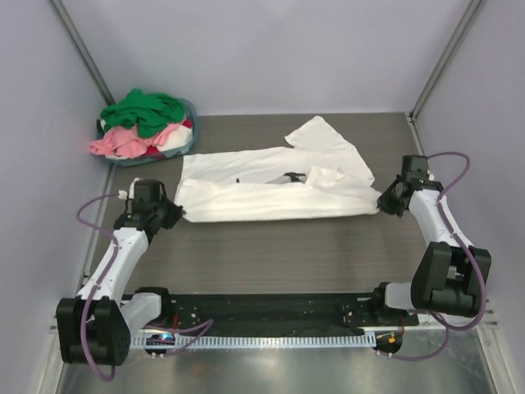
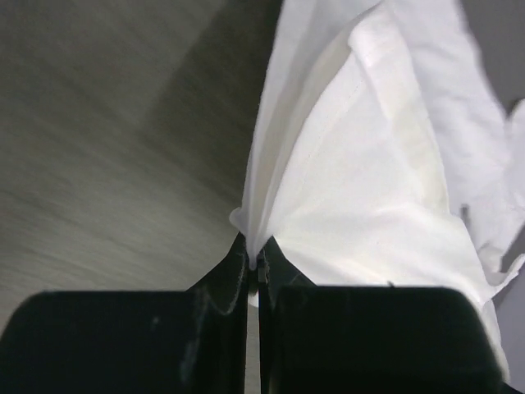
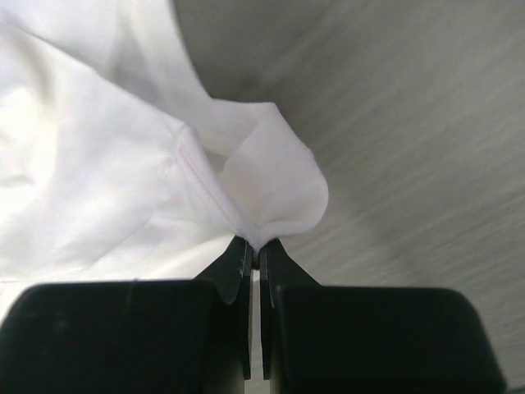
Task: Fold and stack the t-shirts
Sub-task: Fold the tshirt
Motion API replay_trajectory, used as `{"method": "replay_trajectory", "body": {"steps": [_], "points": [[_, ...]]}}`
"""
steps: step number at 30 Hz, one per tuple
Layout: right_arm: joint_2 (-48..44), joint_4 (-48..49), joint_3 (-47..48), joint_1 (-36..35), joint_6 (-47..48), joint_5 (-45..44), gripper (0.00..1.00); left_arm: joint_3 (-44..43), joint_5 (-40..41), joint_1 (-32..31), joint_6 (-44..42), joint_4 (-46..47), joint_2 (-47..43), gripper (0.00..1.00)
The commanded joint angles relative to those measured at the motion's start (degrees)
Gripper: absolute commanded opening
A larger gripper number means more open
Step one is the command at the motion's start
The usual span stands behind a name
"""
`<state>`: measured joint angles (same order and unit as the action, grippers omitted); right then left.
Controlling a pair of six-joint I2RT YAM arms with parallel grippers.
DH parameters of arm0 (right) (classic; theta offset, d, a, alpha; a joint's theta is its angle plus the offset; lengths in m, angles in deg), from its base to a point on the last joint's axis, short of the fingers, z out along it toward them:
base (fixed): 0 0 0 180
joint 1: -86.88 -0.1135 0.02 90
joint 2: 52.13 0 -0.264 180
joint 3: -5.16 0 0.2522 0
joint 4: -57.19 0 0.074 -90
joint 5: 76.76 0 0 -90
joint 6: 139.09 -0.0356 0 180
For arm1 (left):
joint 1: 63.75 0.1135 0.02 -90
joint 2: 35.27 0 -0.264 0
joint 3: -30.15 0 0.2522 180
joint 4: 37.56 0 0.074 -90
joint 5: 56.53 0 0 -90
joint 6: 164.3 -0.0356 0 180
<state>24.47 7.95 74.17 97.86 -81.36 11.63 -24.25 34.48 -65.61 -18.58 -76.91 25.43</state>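
A large white t-shirt lies across the middle of the table, partly folded lengthwise, with a sleeve sticking out at the back right. My left gripper is shut on its left end; the pinched cloth shows in the left wrist view. My right gripper is shut on its right end, where the cloth bunches in the right wrist view. The shirt is stretched between both grippers. Green, pink and red shirts lie piled at the back left.
The pile of coloured shirts sits in a shallow blue-grey round basket at the back left corner. Grey walls with metal posts close in the table on three sides. Bare dark wood-grain table lies between the shirt and the arm bases.
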Motion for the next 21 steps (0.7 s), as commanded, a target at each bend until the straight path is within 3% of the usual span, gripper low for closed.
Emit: {"method": "replay_trajectory", "body": {"steps": [1, 12, 15, 16, 17, 18, 19, 21], "points": [[-0.04, -1.52, -7.07, 0.27, -1.12, -1.03, 0.01, 8.10, 0.39, 0.29, 2.89, -3.51, -0.32, 0.00], [-6.81, -2.40, -16.74, 1.06, -6.04, -0.77, 0.04, 12.96, 1.18, 0.37, 6.85, -10.35, -6.91, 0.00], [-9.71, -2.83, -19.03, 1.15, -7.89, -0.07, 0.31, 13.05, 1.53, 0.37, 7.73, -13.60, -10.42, 0.14], [-11.19, -3.79, -19.38, 1.23, -8.94, 0.28, 0.65, 13.13, 1.36, 0.37, 8.25, -14.31, -11.39, 0.21], [-11.90, -3.72, -20.25, 1.23, -10.60, 0.90, 0.75, 13.31, 1.10, 0.37, 8.52, -15.01, -12.45, 0.28], [-12.52, -3.63, -20.70, 1.23, -11.31, 5.17, 0.81, 13.13, 1.09, 0.46, 8.70, -16.50, -14.72, 0.37], [-13.13, -3.54, -20.96, 1.23, -11.67, 5.91, 0.86, 12.96, 1.01, 0.38, 8.79, -17.12, -15.70, 0.61], [-14.89, -4.68, -19.74, 1.15, -11.67, 6.70, 0.88, 11.48, -0.31, 0.37, 8.96, -17.74, -17.98, 0.74]]}}
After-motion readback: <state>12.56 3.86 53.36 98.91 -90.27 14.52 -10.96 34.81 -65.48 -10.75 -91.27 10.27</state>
